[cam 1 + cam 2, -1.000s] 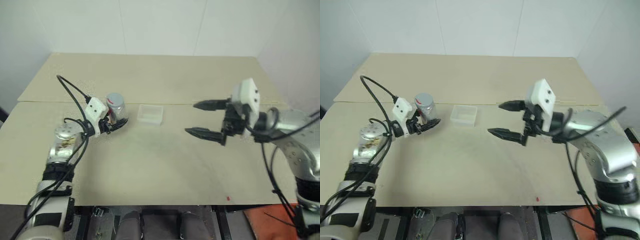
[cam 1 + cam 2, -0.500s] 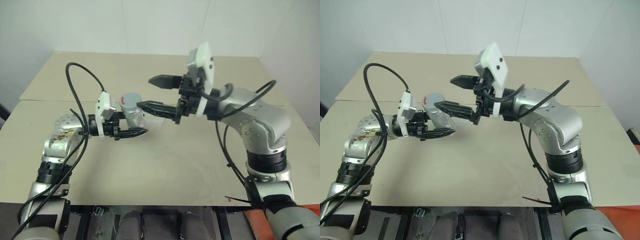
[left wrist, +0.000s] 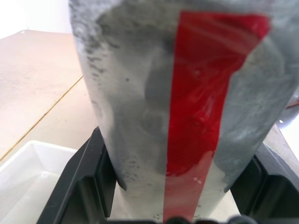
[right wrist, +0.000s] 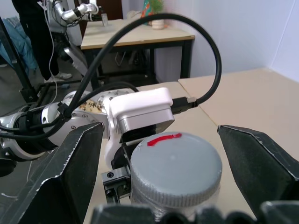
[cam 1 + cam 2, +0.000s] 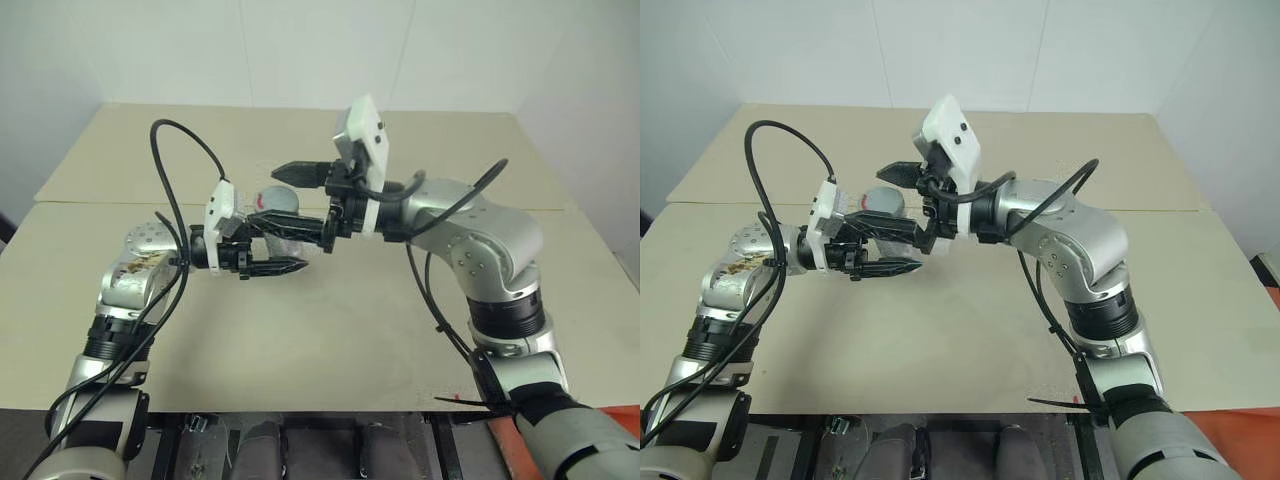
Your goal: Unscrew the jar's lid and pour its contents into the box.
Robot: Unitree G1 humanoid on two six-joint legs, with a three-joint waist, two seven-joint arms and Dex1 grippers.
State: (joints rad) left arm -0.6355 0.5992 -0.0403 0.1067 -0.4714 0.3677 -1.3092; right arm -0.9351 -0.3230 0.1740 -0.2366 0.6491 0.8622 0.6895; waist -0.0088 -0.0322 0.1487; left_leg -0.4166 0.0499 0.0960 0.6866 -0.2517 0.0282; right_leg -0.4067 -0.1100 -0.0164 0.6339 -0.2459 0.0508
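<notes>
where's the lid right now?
The lid sits on the jar, which the left gripper holds above the table near its middle; the right gripper has its open fingers on either side of it.

A robotics lab or workshop: a plain beige work table (image 5: pixel 420 330) stands against bare white walls (image 5: pixel 300 50), and behind it a dark metal-framed bench (image 4: pixel 140 39) carries another robot arm (image 4: pixel 74 11), with a person's legs (image 4: pixel 39 42) nearby
</notes>
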